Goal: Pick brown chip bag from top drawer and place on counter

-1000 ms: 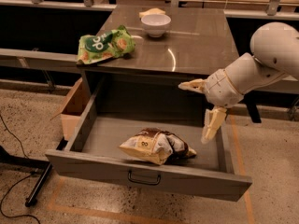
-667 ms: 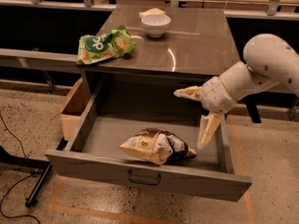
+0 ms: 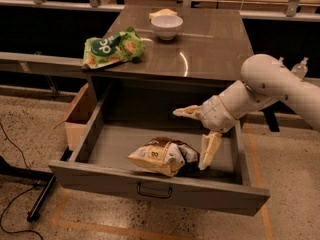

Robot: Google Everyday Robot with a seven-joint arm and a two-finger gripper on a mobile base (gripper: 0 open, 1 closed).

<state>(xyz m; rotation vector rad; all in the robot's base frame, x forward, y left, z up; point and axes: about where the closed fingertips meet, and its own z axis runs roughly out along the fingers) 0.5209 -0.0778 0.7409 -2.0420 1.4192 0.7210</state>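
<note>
Top drawer [image 3: 150, 186] stands open. Brown chip bag [image 3: 161, 156] lies crumpled inside near the front panel, pale end to the left. Tool [image 3: 190, 139] is over the drawer at the bag's right end — fingers spread wide, lower one just beside the bag, nothing gripped. On the counter [image 3: 215, 49]: green chip bag [image 3: 111, 46], white bowl [image 3: 167, 26]. Cardboard box [image 3: 80, 116] sits left of the drawer.

A crumpled green foil chip bag [image 3: 112, 47] is lying at ten o'clock from the picture's middle. A round white bowl [image 3: 167, 26] is sitting at twelve o'clock, with a flat pale yellow piece [image 3: 163, 13] lying just behind it. An open brown cardboard box [image 3: 80, 115] is standing at nine o'clock. A black metal stand leg [image 3: 42, 196] is slanting across the speckled floor [image 3: 295, 184] at eight o'clock. The gripper [image 3: 198, 131] is hanging at four o'clock, fingers spread apart.
</note>
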